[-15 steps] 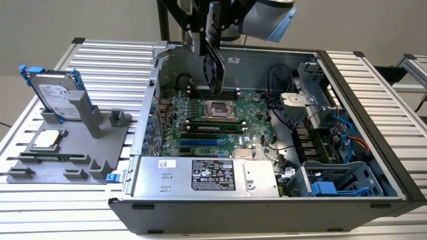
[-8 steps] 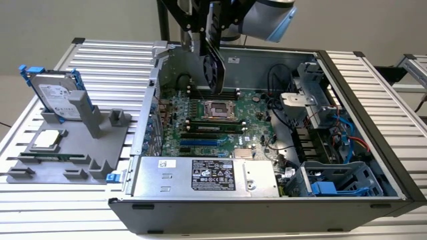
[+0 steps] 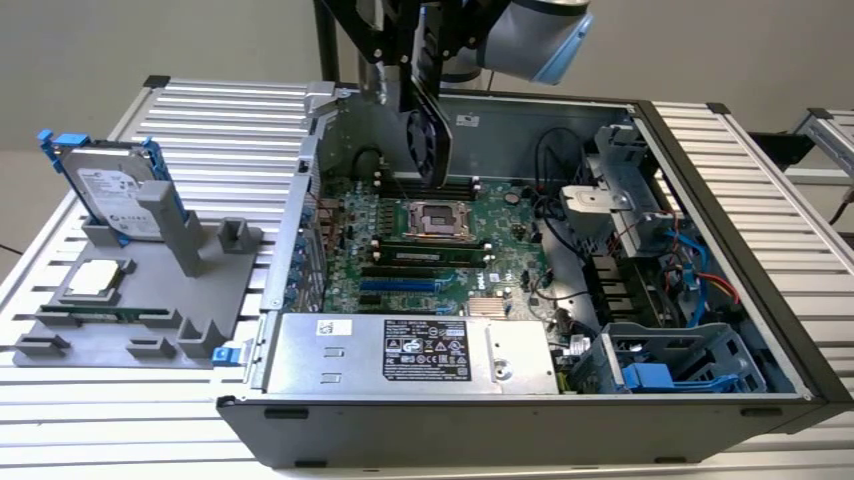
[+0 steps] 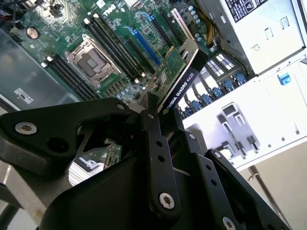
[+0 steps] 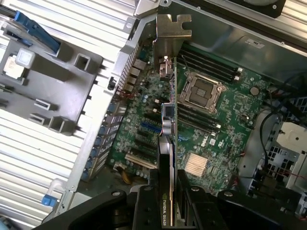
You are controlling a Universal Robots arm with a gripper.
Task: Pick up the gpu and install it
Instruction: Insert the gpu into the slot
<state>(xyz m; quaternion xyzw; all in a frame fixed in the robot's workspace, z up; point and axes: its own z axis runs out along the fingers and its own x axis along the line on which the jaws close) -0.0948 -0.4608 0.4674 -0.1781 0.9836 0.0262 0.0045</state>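
exterior view: gpu (image 3: 427, 120) above case (image 3: 534, 432); slatted table (image 3: 220, 112)

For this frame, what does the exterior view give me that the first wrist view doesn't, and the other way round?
The exterior view adds the silver power supply, the arm's wrist joint and the face of the upright hard drive. The first wrist view adds the gpu edge-on, its silver bracket at the far end, and the gripper, jaws shut on the card. Both share the gpu held above the motherboard, the CPU socket and the grey fixture.
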